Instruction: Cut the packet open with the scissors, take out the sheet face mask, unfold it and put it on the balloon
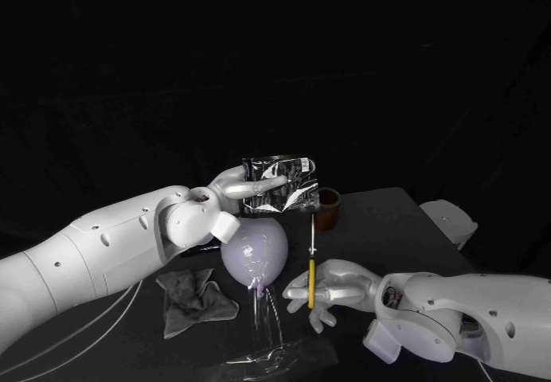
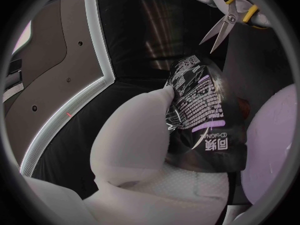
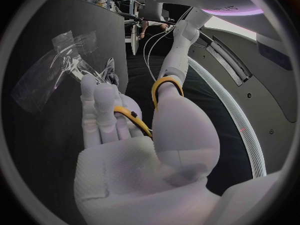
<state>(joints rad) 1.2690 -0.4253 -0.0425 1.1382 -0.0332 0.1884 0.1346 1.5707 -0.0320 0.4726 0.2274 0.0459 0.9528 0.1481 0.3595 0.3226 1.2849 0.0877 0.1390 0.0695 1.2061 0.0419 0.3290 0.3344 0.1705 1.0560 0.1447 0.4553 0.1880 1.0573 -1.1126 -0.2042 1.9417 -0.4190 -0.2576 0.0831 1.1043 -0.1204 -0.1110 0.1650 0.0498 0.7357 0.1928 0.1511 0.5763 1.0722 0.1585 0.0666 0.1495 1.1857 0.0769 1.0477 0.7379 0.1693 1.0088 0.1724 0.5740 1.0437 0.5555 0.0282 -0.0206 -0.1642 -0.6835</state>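
My left hand (image 1: 239, 189) holds a shiny silver-black packet (image 1: 281, 185) upright above the table, pinched at its side. In the left wrist view the fingers (image 2: 147, 130) press on the printed packet (image 2: 200, 110). A pale lavender balloon (image 1: 255, 248) stands just below the packet; the left wrist view has the balloon (image 2: 278, 140) beside the packet. My right hand (image 1: 330, 290) grips yellow-handled scissors (image 1: 311, 267), blades pointing up toward the packet's lower right corner. The scissors (image 2: 226, 24) have their blades slightly parted, short of the packet. The yellow handles (image 3: 164, 86) loop around my right hand (image 3: 125, 140).
A brown cup (image 1: 329, 208) stands behind the scissors, right of the packet. A crumpled grey cloth (image 1: 195, 298) lies left of the balloon. Clear plastic wrap trails from the balloon toward the table's front; the right wrist view catches that clear wrap (image 3: 56, 67) too.
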